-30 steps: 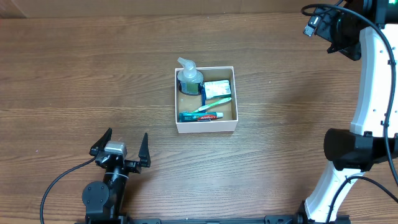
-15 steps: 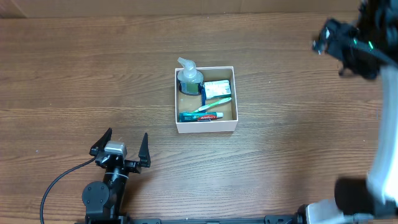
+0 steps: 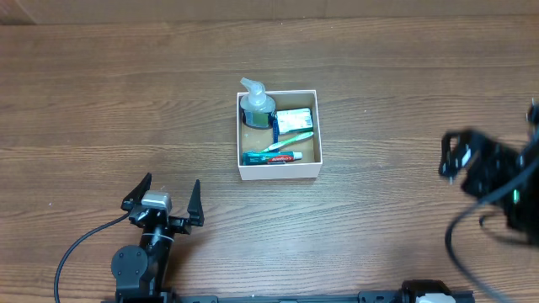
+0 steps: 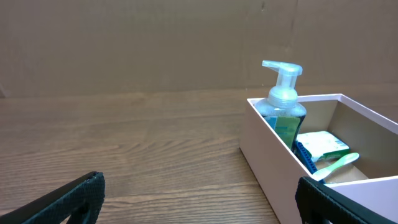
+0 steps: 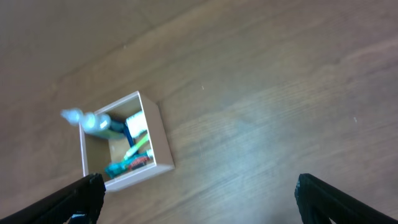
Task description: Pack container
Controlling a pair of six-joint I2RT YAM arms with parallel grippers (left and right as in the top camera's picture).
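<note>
The container [image 3: 279, 172] is a square white box with a brown floor at the table's middle. It holds a pump soap bottle [image 3: 256, 104], a green-and-white packet [image 3: 294, 119], a green toothbrush [image 3: 289, 140] and a toothpaste tube [image 3: 271, 157]. My left gripper [image 3: 162, 195] is open and empty near the front left; its view shows the container [image 4: 273, 162] and the bottle [image 4: 283, 106] to the right. My right gripper [image 3: 459, 160] is open and empty, blurred at the right edge, and looks down on the container [image 5: 163, 146] from high up.
The wooden table [image 3: 101, 101] stretches all around the container. A cardboard wall [image 4: 155, 43] stands behind the table. A black cable [image 3: 80, 244] runs from the left arm's base.
The right arm has swung from the far right corner down toward the front right, blurred by motion. The left arm and the container's contents have not moved.
</note>
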